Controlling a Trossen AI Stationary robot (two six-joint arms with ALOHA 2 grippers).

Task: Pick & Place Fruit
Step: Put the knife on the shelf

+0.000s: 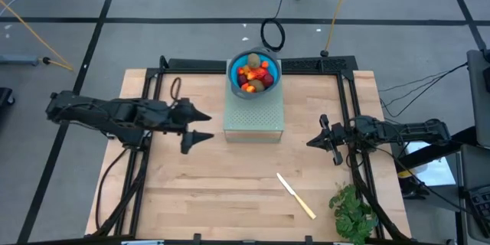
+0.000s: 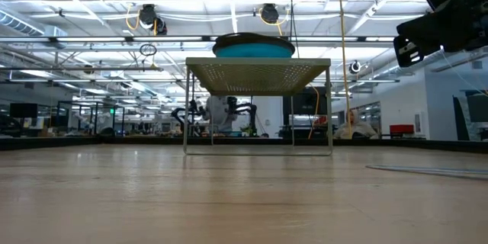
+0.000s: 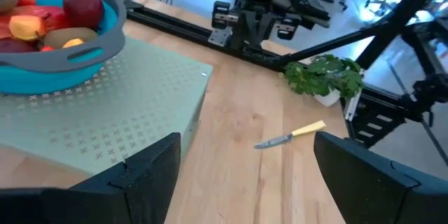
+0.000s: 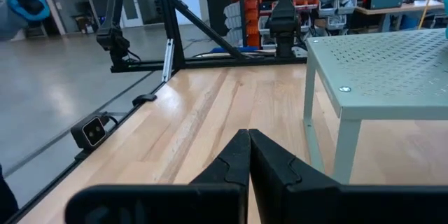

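The fruit (image 1: 255, 75) sits piled in a blue bowl (image 1: 234, 83) on top of a pale green perforated stand (image 1: 254, 119) at the far middle of the wooden surface (image 1: 222, 191). The left pincer (image 1: 200, 125) hovers just beside the stand's left edge, its 2 fingers spread wide and holding nothing. The right pincer (image 1: 312, 141) hangs off the stand's right side, fingers pressed together, empty. A cream-handled knife (image 1: 295, 195) and a green leafy bunch (image 1: 352, 210) lie near the front right edge; the front left stretch is bare wood.
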